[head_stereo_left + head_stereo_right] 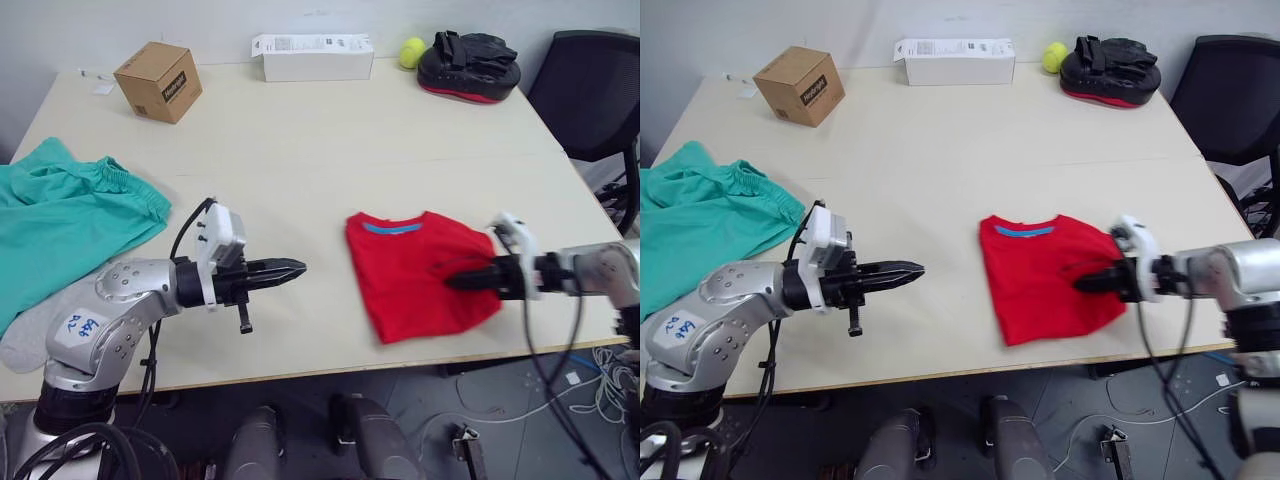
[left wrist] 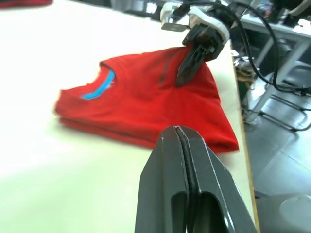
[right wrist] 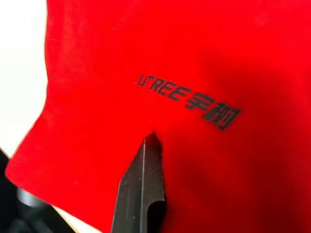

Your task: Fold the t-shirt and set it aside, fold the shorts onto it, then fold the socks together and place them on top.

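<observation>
I judge the t-shirt [image 1: 420,272] folded into a compact packet; it lies near the right front edge of the table [image 1: 330,140], collar toward the far side, and the step in hand looks like setting it aside. My right gripper [image 1: 452,283] rests its tip on the cloth just by the chest print, fingers closed together, most likely pinching the fabric; my left gripper [image 1: 297,269] hovers over bare table left of the shirt, fingers closed, holding nothing. To shift the packet cleanly I would keep the right gripper closed on the cloth and slide slowly, so the layers travel together; dragging from 1 point may skew or unfold them, so I would bring the left gripper to the shirt's left edge to steady it. The shorts [image 1: 60,220] wait at the far left, with the socks [image 1: 25,335] just beside their near hem.
</observation>
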